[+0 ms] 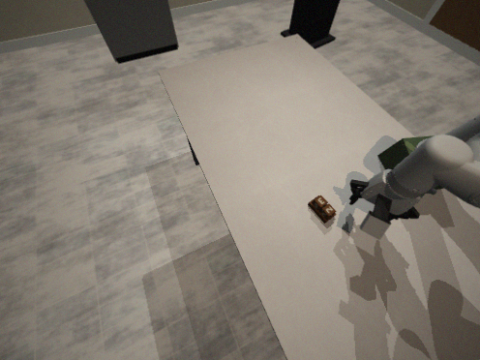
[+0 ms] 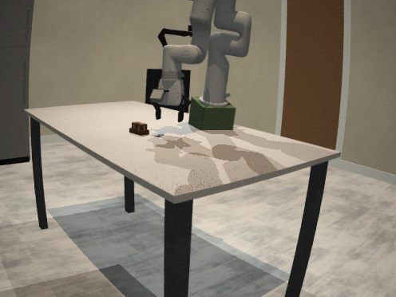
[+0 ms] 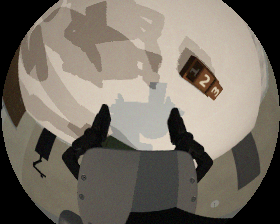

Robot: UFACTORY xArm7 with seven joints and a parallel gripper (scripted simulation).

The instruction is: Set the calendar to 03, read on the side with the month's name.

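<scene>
Pincer spread, clear of calendar

1. Pincer state. The pincer (image 1: 381,208) (image 2: 169,118) (image 3: 139,113) is spread wide, with nothing between its fingers. I read its position as above the table (image 1: 271,101) (image 2: 100,127) (image 3: 235,55), fingertips directed downward and apart from the surface.

2. Calendar position. The brown calendar (image 1: 322,209) (image 2: 139,128) (image 3: 202,78) rests on the table near the pincer, to one side of it and not touching it. In my wrist view it lies beyond the fingertips, toward the upper right. Its tray (image 2: 140,132) sits flat on the table.

3. Cubes. Two cubes stand side by side in the tray. From the top view, the upper face of one cube (image 1: 320,201) carries a 3 and that of its neighbour (image 1: 329,211) a 2. The wrist view displays 1, 2 and 3 in pale figures, the 1 on a darker face. I cannot read the month's name or confirm the date on its side; the figures in the exterior view are too small.

4. Arm. The grey arm (image 1: 447,154) (image 2: 217,77) stands on a green block (image 1: 397,153) (image 2: 211,116) on the table. A pale box (image 1: 375,225) (image 2: 157,94) is mounted beside the pincer. Shadows spread across the table around the block.
</scene>
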